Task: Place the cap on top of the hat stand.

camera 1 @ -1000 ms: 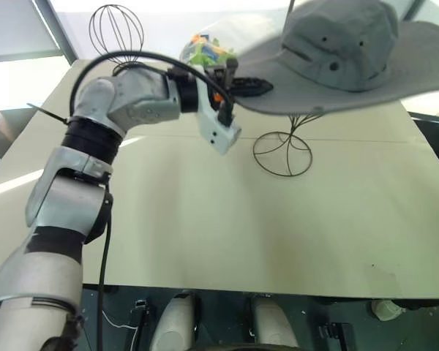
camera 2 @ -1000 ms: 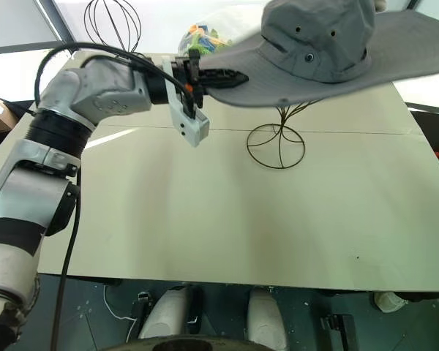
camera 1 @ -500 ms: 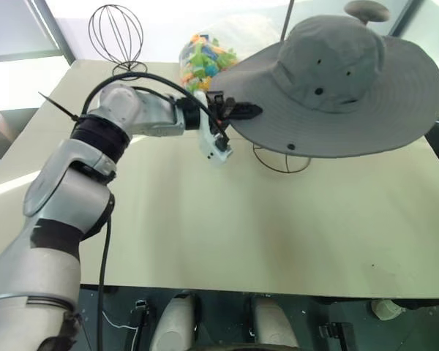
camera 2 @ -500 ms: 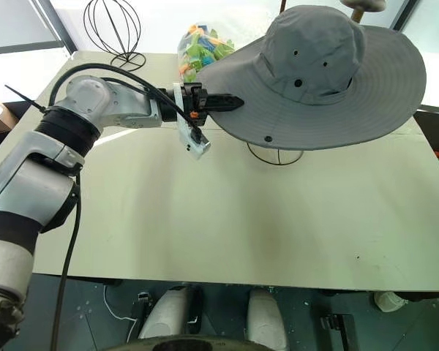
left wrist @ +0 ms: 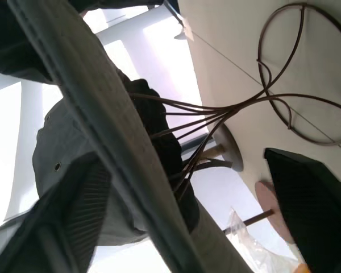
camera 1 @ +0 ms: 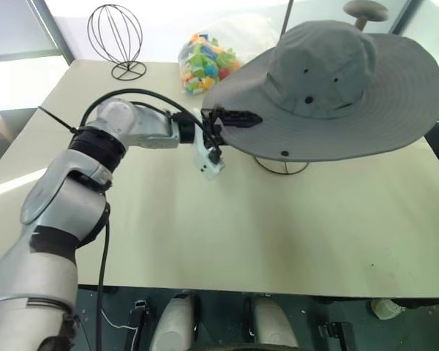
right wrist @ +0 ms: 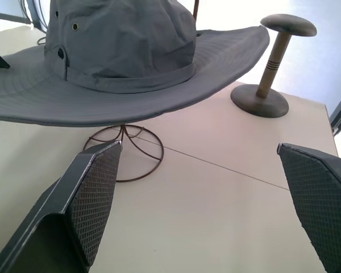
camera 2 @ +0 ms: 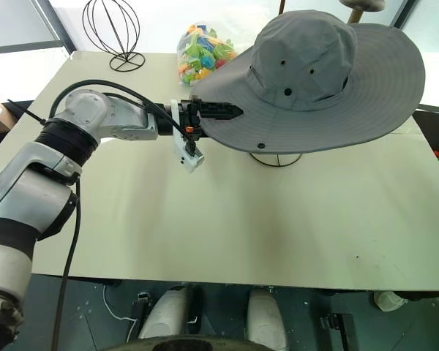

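Lowered since a second ago, the cap [camera 1: 329, 88] now sits on the hat stand [camera 1: 282, 165]. On the pale counter [camera 1: 227, 234], the left hand [camera 1: 230, 117] has its fingers spread around the brim; the right hand [right wrist: 204, 199] gapes wide. Beyond: toy bag [camera 1: 205, 62], wire globe [camera 1: 115, 33], bright windows.

Bright daylight from windows at 12 o'clock, blown out to white. Soft shadow beneath the cap [camera 2: 329, 80] brim on the pale table [camera 2: 278, 219]. Backlit, dark and near-blurred fabric in the left wrist view. Mild wide-angle bending at edges.
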Controlling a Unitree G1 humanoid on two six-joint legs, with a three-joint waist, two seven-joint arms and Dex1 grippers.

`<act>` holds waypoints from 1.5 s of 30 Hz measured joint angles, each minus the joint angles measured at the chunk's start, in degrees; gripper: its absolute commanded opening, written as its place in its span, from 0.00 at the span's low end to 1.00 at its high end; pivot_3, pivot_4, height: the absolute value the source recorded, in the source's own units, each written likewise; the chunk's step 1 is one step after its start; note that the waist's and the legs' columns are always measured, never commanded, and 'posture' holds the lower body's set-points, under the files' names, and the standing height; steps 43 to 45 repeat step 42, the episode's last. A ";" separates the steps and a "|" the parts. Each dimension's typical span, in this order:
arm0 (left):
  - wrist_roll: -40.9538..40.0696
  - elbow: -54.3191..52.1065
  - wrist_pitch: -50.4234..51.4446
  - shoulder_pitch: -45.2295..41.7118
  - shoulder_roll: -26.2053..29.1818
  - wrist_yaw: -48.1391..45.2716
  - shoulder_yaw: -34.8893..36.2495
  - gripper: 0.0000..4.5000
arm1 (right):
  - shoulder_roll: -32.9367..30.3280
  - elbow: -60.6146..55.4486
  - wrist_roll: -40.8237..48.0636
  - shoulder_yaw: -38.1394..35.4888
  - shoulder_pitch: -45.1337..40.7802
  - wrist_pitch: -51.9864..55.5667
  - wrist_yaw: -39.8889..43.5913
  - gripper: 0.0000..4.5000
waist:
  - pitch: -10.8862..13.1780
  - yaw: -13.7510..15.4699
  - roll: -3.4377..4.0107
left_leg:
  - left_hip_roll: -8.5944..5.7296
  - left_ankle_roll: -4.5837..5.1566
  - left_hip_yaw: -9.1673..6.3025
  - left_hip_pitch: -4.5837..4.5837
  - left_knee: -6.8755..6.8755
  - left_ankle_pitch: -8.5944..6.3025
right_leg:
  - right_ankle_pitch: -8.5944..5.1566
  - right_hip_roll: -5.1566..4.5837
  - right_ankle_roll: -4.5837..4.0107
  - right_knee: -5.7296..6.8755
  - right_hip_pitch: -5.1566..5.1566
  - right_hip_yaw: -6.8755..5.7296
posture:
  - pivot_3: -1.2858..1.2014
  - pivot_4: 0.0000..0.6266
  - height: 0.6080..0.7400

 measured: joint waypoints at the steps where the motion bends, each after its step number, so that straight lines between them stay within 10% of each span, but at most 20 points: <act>1: -0.38 -0.21 -0.50 0.00 0.28 -0.23 0.00 0.98 | 0.00 0.00 -0.03 0.30 0.01 -0.02 0.00 1.00 | 0.00 0.00 0.01 | 0.00 0.00 0.00 0.00 0.00 0.00 | 0.00 0.00 0.00 0.00 0.00 0.00 | 0.52 0.24 0.99; 18: -21.33 -9.02 -2.75 11.99 14.45 -18.36 8.05 0.98 | -2.55 0.06 -5.67 7.74 0.13 -5.17 3.38 1.00 | -0.06 -0.15 0.10 | 0.05 0.00 0.02 0.04 0.01 0.00 | 0.00 0.00 0.00 0.13 -0.03 0.01 | 0.52 0.24 0.99; 23: -49.55 -17.46 6.24 24.79 22.01 -40.42 9.74 0.98 | -6.53 3.91 -8.82 10.30 -0.02 -7.77 8.24 1.00 | -0.06 -0.52 0.13 | 0.11 0.00 0.04 0.06 0.03 0.00 | 0.00 0.02 -0.01 0.21 -0.07 0.04 | 0.52 0.24 0.99; 28: -88.97 -26.07 43.04 33.11 28.89 -73.93 19.63 0.98 | -13.59 13.33 -11.94 11.85 -2.23 -10.34 15.20 1.00 | -0.05 -0.81 0.16 | 0.12 -0.01 0.03 0.09 0.11 0.01 | -0.01 0.04 -0.03 0.27 0.01 -0.03 | 0.52 0.24 0.99; 38: -103.33 -15.65 82.76 9.89 24.93 -97.95 32.16 0.98 | -23.50 30.84 -11.38 16.18 -17.24 -9.57 22.35 1.00 | -0.02 -0.65 0.10 | 0.04 0.00 0.05 0.06 0.18 0.01 | -0.02 0.10 -0.01 0.26 0.04 -0.09 | 0.52 0.24 0.99; 45: -101.92 -9.55 86.40 -2.20 21.33 -100.69 34.97 0.98 | -23.67 31.70 -12.00 19.30 -18.65 -9.69 23.89 1.00 | -0.08 -1.27 0.24 | 0.03 0.04 0.03 0.04 0.14 -0.01 | -0.07 0.03 0.06 0.23 0.00 -0.05 | 0.52 0.24 0.99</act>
